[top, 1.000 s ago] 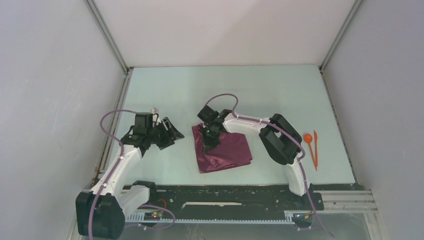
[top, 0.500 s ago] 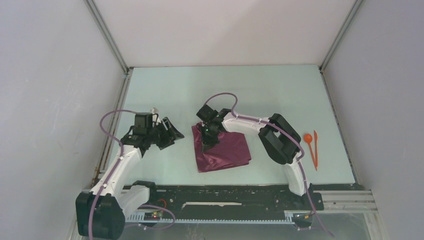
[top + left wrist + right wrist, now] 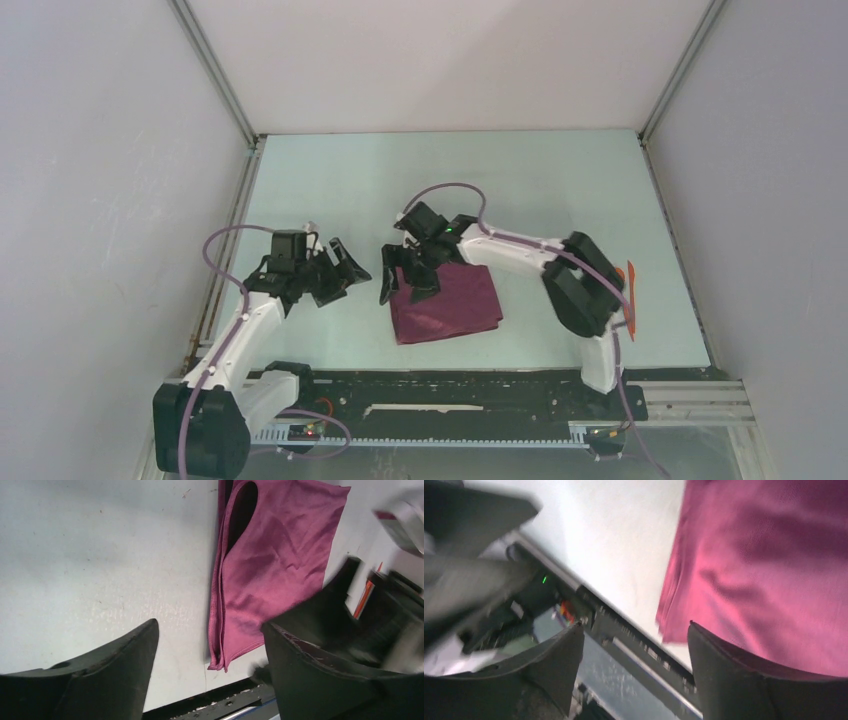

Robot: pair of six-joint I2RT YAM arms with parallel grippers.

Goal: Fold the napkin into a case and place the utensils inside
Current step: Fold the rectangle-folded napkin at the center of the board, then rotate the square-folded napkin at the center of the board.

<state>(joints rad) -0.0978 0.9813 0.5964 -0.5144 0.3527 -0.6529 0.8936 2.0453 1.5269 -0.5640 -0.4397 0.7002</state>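
The maroon napkin [image 3: 455, 305] lies folded flat mid-tabletop [image 3: 330, 180]. The right fingers [image 3: 749, 685] stand spread open over its left edge, gripping nothing. The left fingers [image 3: 115, 675], also open, hover just left of it. Orange utensils [image 3: 630, 272] peek past the right arm.

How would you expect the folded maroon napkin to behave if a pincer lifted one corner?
Probably floppy: the napkin lies in soft wrinkles, one layer gaping open. Likely slippery, given its sheen. It seems thin and light, so the layers may slide apart.
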